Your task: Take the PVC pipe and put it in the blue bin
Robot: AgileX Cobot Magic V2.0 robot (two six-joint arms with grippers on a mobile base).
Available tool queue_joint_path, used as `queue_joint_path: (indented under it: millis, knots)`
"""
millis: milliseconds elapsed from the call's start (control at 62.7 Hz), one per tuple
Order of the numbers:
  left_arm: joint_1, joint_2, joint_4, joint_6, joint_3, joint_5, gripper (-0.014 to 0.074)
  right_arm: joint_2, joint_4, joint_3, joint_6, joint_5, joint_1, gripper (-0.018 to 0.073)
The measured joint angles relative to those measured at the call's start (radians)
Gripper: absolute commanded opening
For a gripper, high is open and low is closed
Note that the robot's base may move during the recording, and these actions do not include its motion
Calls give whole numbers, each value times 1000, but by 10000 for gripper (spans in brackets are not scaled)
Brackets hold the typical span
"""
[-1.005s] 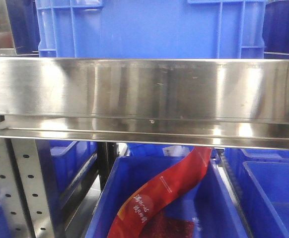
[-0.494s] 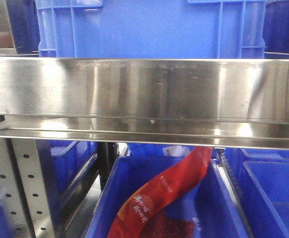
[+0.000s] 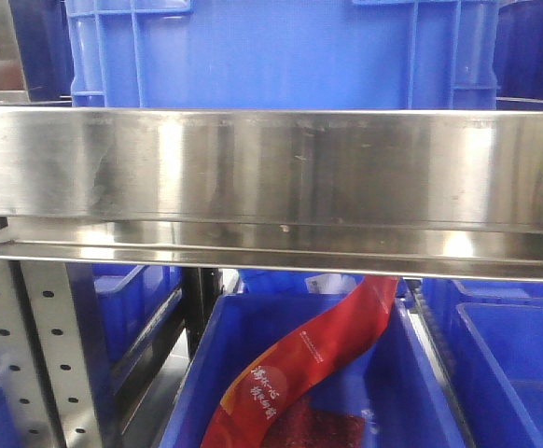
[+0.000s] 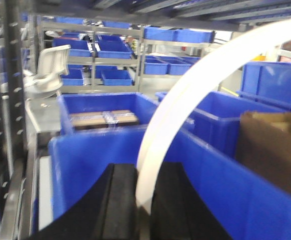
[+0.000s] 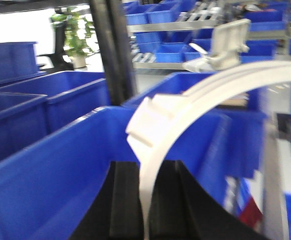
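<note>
Long thin white curved plastic PVC pipe (image 4: 178,97) held just short of blue plastic bin (image 4: 85,170) wall. Left gripper (image 4: 144,190) clamped on one end; right gripper (image 5: 146,190) clamped near notched end. Judged light, springy, slick; pinch flat faces near ends.

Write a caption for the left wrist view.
Left gripper shut on the curved white PVC pipe, in front of a blue bin.

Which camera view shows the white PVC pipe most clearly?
The right wrist view: the PVC pipe rises from between the fingers of the right gripper and arcs right, its stepped collar sharp. The left wrist view shows it too, as a smooth arc, but blurred. The front-facing view shows none of it.
</note>
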Motion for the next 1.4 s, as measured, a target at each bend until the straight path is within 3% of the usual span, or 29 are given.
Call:
queue_joint_path:
  millis: [335, 606, 702, 813, 925, 1212, 1403]
  knots:
    - [0, 370, -10, 0, -385, 110, -111, 313, -17, -248, -56, -6, 115, -168]
    - [0, 470, -13, 0, -431, 242, -96, 398, -28, -264, -64, 39, 129, -165]
    - [0, 478, -13, 0, -431, 254, 14, 400, -30, -264, -64, 42, 129, -77]
    - [0, 478, -13, 0, -432, 257, 221, 400, -30, -264, -64, 51, 129, 142]
    - [0, 478, -13, 0, -437, 267, 359, 400, -30, -264, -64, 65, 129, 293]
    - [0, 478, -18, 0, -437, 281, 382, 400, -32, -264, -66, 88, 129, 307]
    - [0, 450, -105, 0, -437, 294, 363, 370, -32, -264, -66, 100, 129, 307]
